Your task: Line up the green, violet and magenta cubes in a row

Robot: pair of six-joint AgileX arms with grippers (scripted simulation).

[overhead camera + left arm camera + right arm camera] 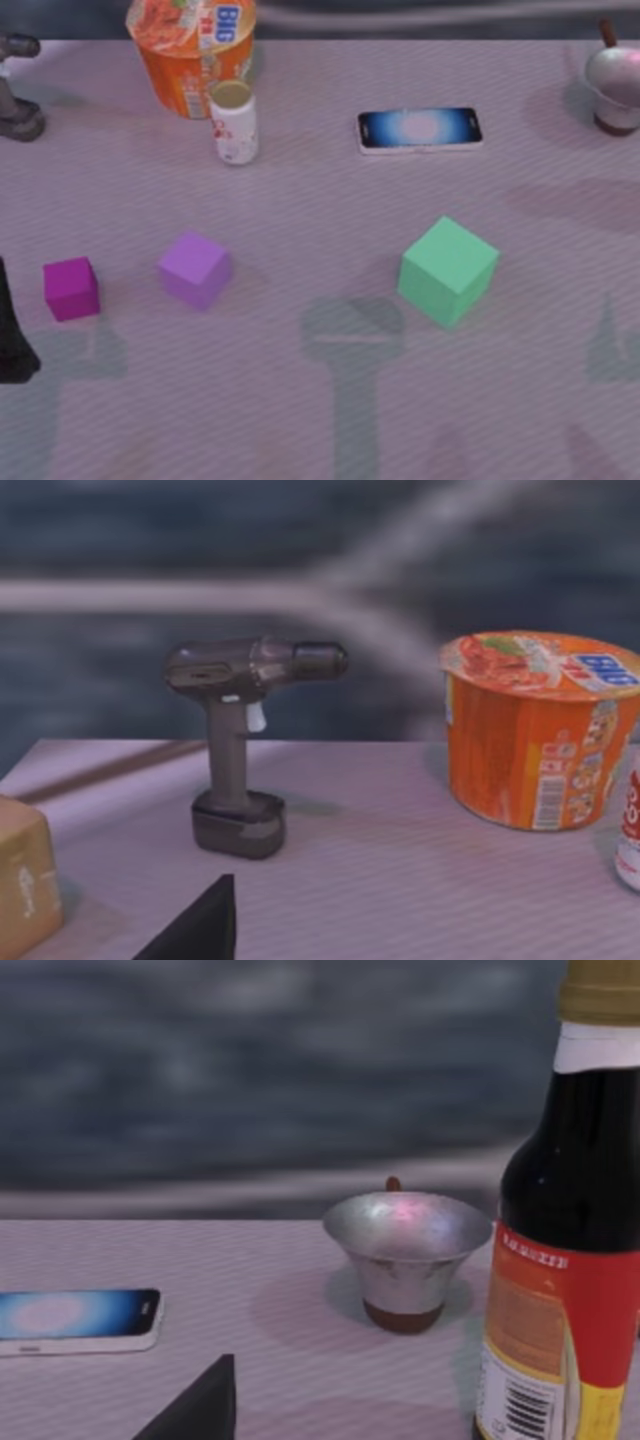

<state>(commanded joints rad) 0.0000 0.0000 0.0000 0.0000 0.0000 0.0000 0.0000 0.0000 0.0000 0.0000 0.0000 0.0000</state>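
Since only a tip of each gripper's fingers is visible, can't tell their state. Small matte magenta cube [71, 288] and lilac cube [195, 268] sit near the desk's left edge; big mint-green cube [447, 270] sits right of centre, so I'd grab it squarely.

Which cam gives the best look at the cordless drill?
Left wrist view: the dark grey cordless drill stands upright on its battery base, whole and side-on. The top view only catches part of it at the table's far left edge. The right wrist view doesn't show it.
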